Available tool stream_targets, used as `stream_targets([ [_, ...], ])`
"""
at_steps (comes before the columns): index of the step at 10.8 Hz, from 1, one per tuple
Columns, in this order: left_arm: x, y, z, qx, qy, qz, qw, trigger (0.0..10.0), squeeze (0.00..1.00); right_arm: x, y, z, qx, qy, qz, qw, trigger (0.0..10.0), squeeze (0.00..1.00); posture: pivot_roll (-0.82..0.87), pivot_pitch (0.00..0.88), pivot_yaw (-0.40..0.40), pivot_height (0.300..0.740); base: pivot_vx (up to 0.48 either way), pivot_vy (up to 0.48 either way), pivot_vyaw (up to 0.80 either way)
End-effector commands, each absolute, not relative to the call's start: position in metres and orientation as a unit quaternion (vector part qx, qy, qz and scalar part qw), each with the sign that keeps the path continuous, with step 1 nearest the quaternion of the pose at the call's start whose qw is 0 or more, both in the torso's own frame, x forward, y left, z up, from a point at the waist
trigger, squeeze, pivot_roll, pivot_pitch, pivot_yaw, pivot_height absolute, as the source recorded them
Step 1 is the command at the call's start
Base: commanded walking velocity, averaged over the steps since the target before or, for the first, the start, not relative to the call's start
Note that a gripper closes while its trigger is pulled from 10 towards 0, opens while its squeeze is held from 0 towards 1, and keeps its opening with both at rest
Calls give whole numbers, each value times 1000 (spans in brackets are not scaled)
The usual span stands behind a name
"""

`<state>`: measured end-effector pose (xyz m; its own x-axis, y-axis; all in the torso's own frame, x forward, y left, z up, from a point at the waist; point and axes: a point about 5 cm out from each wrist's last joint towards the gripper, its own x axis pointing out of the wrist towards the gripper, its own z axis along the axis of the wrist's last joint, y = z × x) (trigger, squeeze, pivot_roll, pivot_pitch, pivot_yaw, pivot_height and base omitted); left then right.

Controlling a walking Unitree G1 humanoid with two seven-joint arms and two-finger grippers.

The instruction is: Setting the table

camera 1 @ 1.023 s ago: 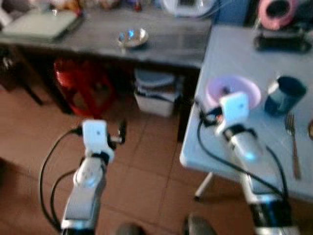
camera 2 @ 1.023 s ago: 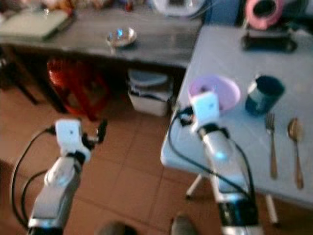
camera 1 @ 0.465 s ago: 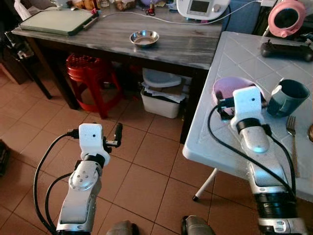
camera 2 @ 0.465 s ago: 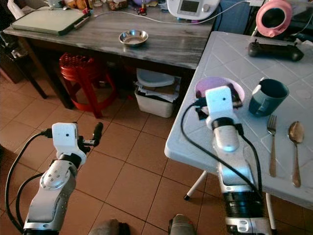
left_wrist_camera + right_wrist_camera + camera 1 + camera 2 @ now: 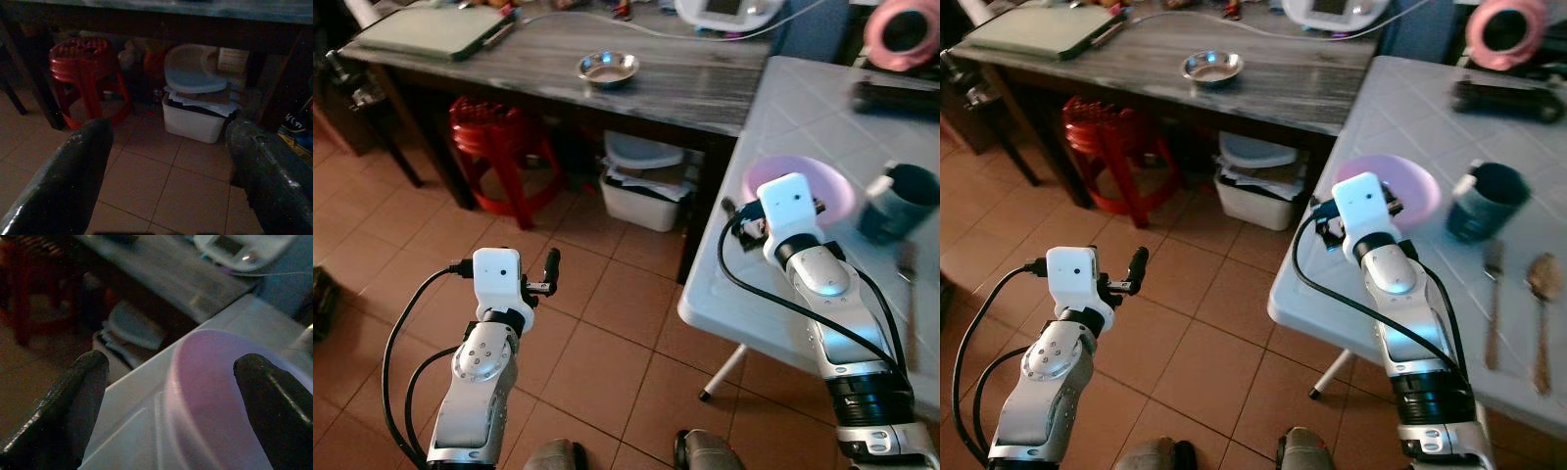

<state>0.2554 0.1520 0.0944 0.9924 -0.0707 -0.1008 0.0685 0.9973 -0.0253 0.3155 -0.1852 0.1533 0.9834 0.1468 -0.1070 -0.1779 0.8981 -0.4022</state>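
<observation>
Left eye view: a white tiled-pattern table [image 5: 773,117] is seen at right, its near-left corner edge just below the right arm's wrist. A round pink plastic bowl [image 5: 822,181] sits close to that table's left edge, partly hidden by the right wrist. A dark teal mug [image 5: 899,204] is placed just beside the bowl, blurred. A long grey wood-grain bench table [image 5: 607,73] runs across the top w/ a small round steel dish [image 5: 607,68] near its front edge. Under it, a red plastic stool [image 5: 499,142] and a white storage bin w/ grey lid [image 5: 644,186] are seen. Open terracotta tile floor [image 5: 607,323] is left between the arms.

Right eye view: a metal fork [image 5: 1492,304] and spoon [image 5: 1540,318] are laid side by side near the mug, toward the table's near edge; both blurred.

Left wrist view: the left gripper [image 5: 168,181] is held over bare floor, fingers set wide apart, nothing held; stool and bin lie ahead, well apart.

Right wrist view: the right gripper [image 5: 168,411] is spread wide, empty, w/ the bowl's rim between and ahead of the fingers; contact can't be told. The table edge runs left of and above the bowl.
</observation>
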Motion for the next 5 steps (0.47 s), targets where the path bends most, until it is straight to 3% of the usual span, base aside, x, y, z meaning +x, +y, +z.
stream_targets([
  [1, 254, 153, 95, -8, 54, -32, 998, 10000, 0, 315, -181, 154, -209, 42, 102, 972, 10000, 0, -41, 107, 61, 740, 0, 0, 0],
  [2, 254, 153, 94, -9, 56, -33, 998, 10000, 0, 313, -182, 150, -220, 61, 123, 966, 10000, 0, -45, 109, 61, 740, 0, 0, 0],
  [3, 254, 153, 94, -10, 57, -35, 998, 10000, 0, 312, -186, 149, -233, 72, 118, 963, 4667, 0, -45, 108, 60, 740, 0, 0, 0],
  [4, 254, 152, 94, -11, 58, -35, 998, 10000, 0, 311, -191, 148, -244, 82, 114, 959, 0, 0, -47, 106, 61, 740, 0, 0, 0],
  [5, 254, 151, 93, -12, 59, -37, 998, 10000, 0, 311, -195, 147, -261, 93, 108, 955, 0, 0, -48, 106, 62, 740, 0, 0, 0],
])
